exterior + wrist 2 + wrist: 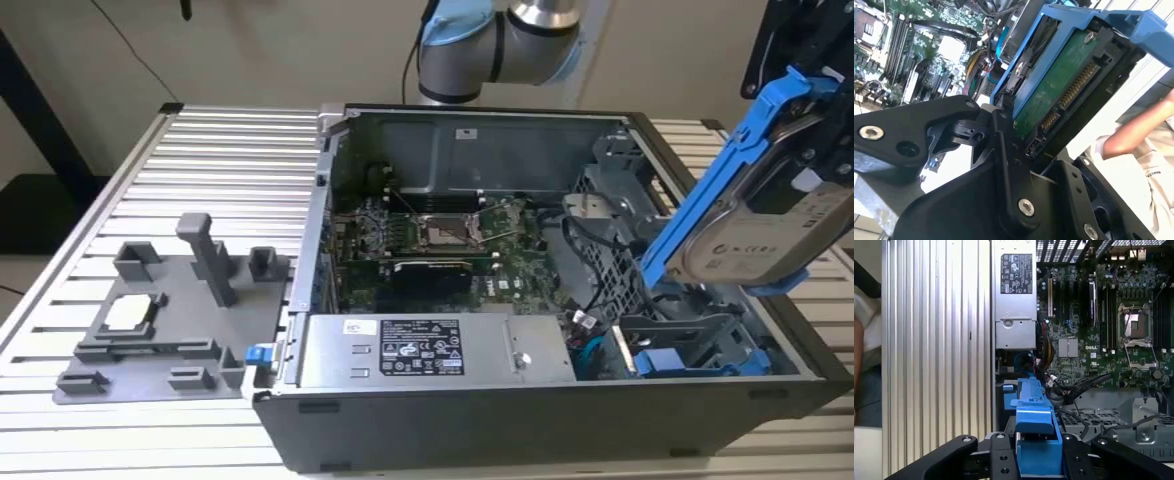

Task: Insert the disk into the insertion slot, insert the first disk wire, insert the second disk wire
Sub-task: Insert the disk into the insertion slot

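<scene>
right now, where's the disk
The disk is at the exterior view's right, tilted and clamped in the gripper, raised above the drive cage of the open computer case.

Exterior view raised, oblique down over slatted surface (214,150) into open computer case (534,420), mid range, first wrist view near, looking down along disk (1031,412) edge onto motherboard (1074,347), second wrist view very close, against disk circuit-board face, motherboard common to all three.
</scene>
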{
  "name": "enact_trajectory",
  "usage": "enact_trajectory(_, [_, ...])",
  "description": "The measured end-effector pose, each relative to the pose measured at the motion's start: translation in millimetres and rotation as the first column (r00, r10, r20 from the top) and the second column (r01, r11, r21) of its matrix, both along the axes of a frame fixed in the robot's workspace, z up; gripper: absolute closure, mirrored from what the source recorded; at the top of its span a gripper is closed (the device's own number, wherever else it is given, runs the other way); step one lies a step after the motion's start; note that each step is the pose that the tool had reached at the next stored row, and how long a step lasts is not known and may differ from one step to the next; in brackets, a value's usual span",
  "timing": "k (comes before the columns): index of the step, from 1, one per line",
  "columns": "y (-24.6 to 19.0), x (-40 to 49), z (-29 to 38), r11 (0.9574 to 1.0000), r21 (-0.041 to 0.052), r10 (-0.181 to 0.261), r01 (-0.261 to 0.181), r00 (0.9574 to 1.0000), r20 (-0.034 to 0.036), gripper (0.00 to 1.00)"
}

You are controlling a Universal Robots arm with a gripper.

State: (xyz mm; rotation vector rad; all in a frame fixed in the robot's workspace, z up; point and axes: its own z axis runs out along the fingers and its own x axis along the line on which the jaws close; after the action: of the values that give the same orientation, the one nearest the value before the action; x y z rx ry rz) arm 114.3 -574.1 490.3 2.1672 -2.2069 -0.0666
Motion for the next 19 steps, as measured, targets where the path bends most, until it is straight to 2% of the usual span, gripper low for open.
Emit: enact_trajectory(19, [0.0, 7.0, -14.7, 1.0, -0.0004, 0.001, -0.001, 1.0, 0.0046, 0.67])
